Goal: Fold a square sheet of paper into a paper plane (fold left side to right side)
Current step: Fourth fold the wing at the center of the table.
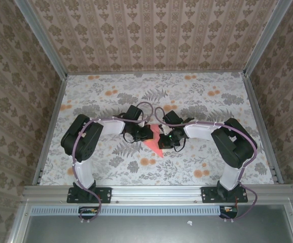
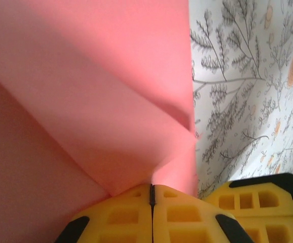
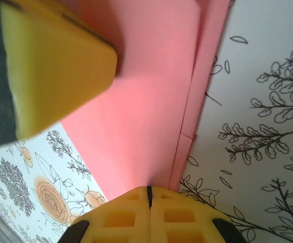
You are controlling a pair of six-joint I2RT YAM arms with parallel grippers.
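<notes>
The square sheet of paper (image 1: 154, 145) is salmon pink and lies mid-table, folded into a shape that points toward the near edge. My left gripper (image 1: 146, 132) reaches it from the left. In the left wrist view its yellow fingers (image 2: 121, 217) are shut, and the paper (image 2: 96, 91) rises in a raised flap that puckers into their seam. My right gripper (image 1: 165, 140) comes from the right, shut, with its tips (image 3: 149, 190) down on flat layered paper (image 3: 151, 101) near a folded edge. The two grippers sit close together: one left finger (image 3: 55, 66) hangs over the paper in the right wrist view.
The tabletop (image 1: 212, 106) has a floral print with orange blotches. Patterned walls and metal rails (image 1: 50, 126) close in the sides and back. Both arms bend inward from their bases (image 1: 88, 192) at the near edge. The right fingers (image 2: 253, 202) show beside the left ones.
</notes>
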